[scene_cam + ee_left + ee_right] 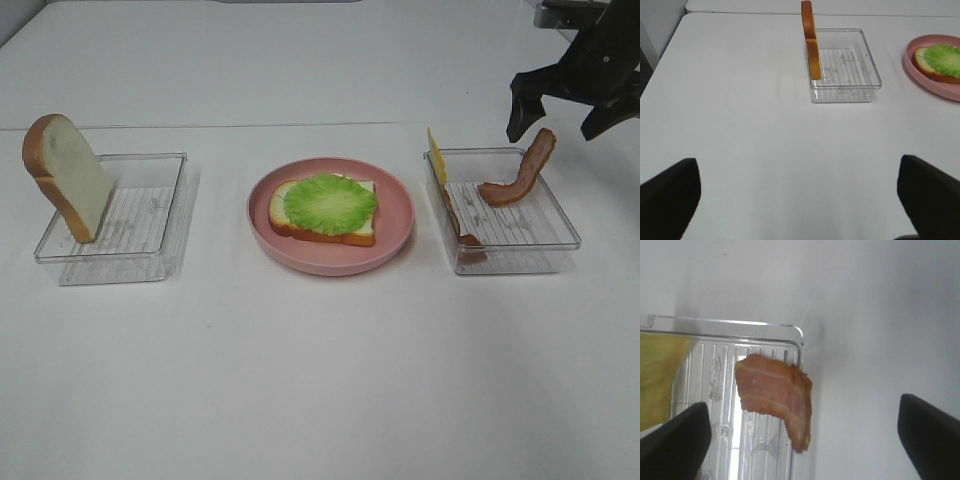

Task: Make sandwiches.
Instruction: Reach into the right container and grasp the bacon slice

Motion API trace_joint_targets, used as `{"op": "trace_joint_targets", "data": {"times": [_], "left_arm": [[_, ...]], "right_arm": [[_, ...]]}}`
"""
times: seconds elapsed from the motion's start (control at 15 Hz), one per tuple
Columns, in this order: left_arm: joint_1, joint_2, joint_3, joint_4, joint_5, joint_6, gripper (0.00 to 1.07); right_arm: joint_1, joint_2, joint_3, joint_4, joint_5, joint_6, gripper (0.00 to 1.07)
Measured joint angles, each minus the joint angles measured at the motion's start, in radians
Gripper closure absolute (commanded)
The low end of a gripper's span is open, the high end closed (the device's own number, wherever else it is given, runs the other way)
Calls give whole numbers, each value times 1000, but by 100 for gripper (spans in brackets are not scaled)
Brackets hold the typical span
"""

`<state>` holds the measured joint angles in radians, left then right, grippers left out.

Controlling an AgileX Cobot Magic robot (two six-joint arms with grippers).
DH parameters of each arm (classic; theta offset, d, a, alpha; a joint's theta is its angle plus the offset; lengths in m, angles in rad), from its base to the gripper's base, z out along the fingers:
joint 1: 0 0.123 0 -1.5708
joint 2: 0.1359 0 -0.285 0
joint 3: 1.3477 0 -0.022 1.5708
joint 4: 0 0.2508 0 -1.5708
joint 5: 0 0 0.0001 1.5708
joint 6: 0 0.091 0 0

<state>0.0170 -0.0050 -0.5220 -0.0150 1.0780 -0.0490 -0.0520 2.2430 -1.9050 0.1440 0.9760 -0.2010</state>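
Note:
A pink plate [395,246] in the middle holds a bread slice [280,213] topped with a green lettuce leaf [330,203]; it also shows in the left wrist view [940,56]. A second bread slice [68,176] leans upright in the left clear tray [150,235]. The right clear tray [540,240] holds a bacon strip [520,172] leaning on its right rim, another bacon strip [462,232] and a yellow cheese slice [437,157] along its left wall. My right gripper [568,118] is open and empty above the tray's far right corner. My left gripper [800,200] is open and empty.
The white table [320,380] stretches around the trays and the plate. The left tray [845,70] with its upright bread [810,35] lies ahead of the left gripper.

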Motion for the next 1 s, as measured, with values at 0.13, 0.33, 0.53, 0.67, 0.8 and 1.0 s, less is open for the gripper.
{"op": "trace_joint_targets", "data": {"times": [0.13,0.33,0.53,0.67,0.8,1.0], "left_arm": [[0,0,0,0,0,0,6],[0,0,0,0,0,0,6],[0,0,0,0,0,0,6],[0,0,0,0,0,0,6],[0,0,0,0,0,0,6],[0,0,0,0,0,0,6]], "right_arm": [[0,41,0,0,-17,0,10],[0,64,0,1,-44,0,20],[0,64,0,1,-54,2,72],[0,64,0,2,-63,3,107],[0,64,0,3,-64,1,107],[0,64,-29,3,-22,1,107]]}}
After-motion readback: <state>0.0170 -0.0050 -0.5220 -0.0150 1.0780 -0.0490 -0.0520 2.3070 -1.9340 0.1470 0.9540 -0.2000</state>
